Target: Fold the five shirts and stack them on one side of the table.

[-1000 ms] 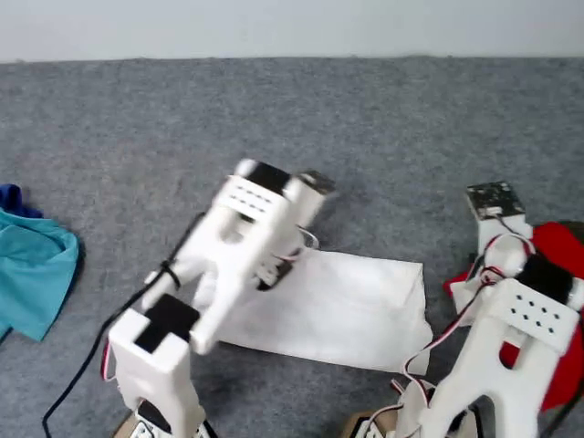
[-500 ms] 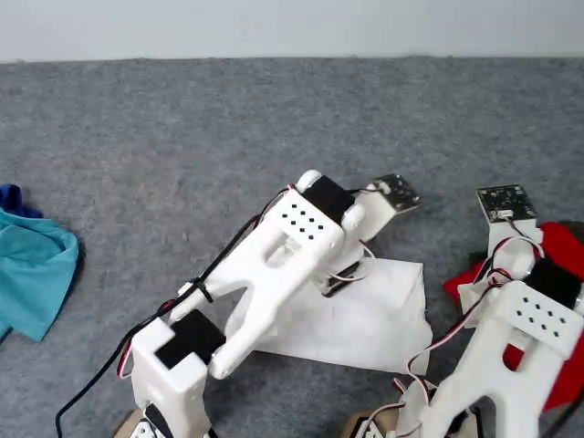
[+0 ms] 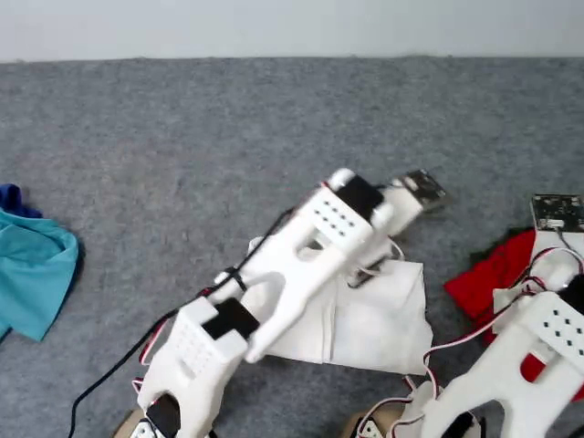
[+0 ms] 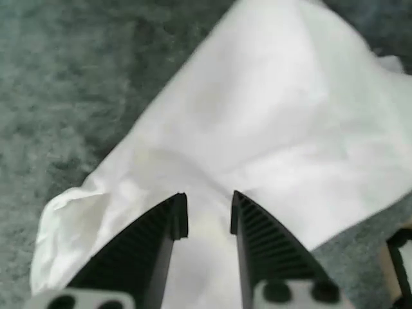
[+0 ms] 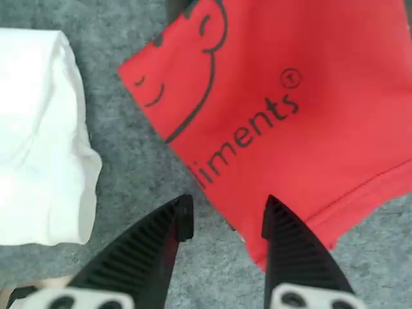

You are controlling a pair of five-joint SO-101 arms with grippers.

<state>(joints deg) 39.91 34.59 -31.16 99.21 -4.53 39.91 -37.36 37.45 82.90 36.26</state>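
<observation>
A white shirt (image 3: 383, 319) lies partly folded on the grey table, with a crease down its middle. My left arm (image 3: 310, 246) stretches across it. My left gripper (image 4: 207, 215) is part open above the white shirt (image 4: 290, 116), whose cloth spreads out beyond the tips. A red shirt (image 3: 484, 278) with dark print lies to the right of the white one. My right gripper (image 5: 225, 215) hangs open over the near edge of the red shirt (image 5: 290, 96), holding nothing. The folded white shirt (image 5: 38, 129) lies beside it.
A teal shirt (image 3: 32, 269) lies crumpled at the table's left edge, with a dark blue one (image 3: 11, 196) just behind it. My right arm (image 3: 538, 338) stands at the front right. The grey table (image 3: 182, 137) stretches to the back wall.
My left arm swung right across the white shirt, carrying its left part over so the shirt became narrower. My right arm shifted to the right, uncovering more of the red shirt.
</observation>
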